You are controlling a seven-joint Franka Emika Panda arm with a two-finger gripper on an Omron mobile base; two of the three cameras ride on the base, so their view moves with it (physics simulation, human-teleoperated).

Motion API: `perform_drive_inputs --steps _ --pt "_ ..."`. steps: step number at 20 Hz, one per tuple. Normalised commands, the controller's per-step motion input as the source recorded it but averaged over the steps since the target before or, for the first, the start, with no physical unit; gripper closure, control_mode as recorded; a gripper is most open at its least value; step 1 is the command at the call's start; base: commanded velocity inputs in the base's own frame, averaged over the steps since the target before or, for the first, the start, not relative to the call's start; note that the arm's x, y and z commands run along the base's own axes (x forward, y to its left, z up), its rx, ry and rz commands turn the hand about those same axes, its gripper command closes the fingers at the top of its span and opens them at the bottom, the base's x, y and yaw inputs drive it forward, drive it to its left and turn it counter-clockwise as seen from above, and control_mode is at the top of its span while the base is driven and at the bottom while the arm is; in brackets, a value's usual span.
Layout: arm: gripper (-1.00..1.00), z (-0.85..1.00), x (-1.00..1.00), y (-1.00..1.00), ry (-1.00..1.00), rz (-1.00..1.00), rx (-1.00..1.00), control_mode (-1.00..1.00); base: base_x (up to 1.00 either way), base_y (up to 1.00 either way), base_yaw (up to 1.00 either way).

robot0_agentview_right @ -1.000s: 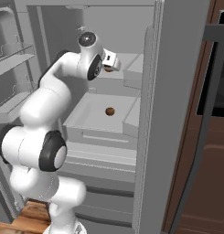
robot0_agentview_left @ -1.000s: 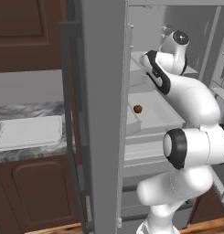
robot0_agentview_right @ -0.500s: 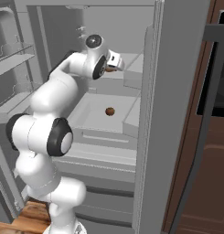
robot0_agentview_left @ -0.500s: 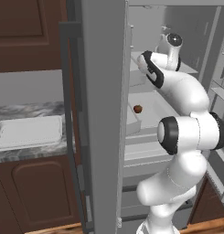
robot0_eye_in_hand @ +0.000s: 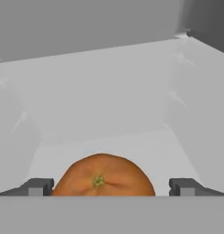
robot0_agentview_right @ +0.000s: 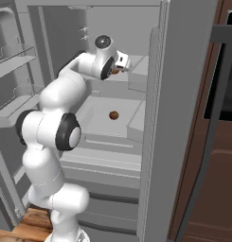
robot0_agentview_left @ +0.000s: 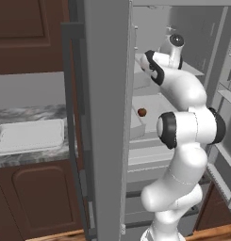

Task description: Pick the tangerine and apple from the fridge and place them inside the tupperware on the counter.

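Gripper (robot0_eye_in_hand: 106,187) was reaching into an upper shelf of the fridge (robot0_agentview_right: 183,94), jaws spread wide, nothing held. Tangerine (robot0_eye_in_hand: 103,176) sat between the two fingertips (robot0_eye_in_hand: 38,186) with a gap only on the right, off-centre towards the left one, stem end facing the camera. Apple (robot0_agentview_right: 113,115) lay alone on the shelf below, well apart. Tupperware (robot0_agentview_left: 29,135) waited on the counter (robot0_agentview_left: 27,157) left of the fridge door.

Judged step: closing on the tangerine. To do it well, the hand likely needed to go a little deeper so the pads met the fruit at its widest, then close evenly. A round fruit could roll back if one pad touched first.
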Motion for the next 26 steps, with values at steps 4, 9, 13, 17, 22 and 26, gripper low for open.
perform_drive_inputs --steps 4,9,13,17,22,26 --pt "1.0 -0.3 0.21 0.0 0.03 0.0 0.0 -1.0 0.0 0.0 0.0" --pt "1.0 -0.49 0.03 0.01 0.05 0.0 0.0 -1.0 0.0 0.0 0.0" --pt "1.0 -0.03 -0.3 0.04 -0.01 0.0 0.0 -1.0 0.0 0.0 0.0" --pt "1.0 -0.01 -1.0 0.15 -0.08 0.0 0.0 -1.0 0.0 0.0 0.0" --pt "1.0 -0.21 -1.0 0.37 -0.17 0.01 -0.03 -1.0 0.0 0.0 0.0" --pt "1.0 -0.5 -1.0 0.33 -0.01 0.0 -0.01 -1.0 0.0 0.0 0.0"
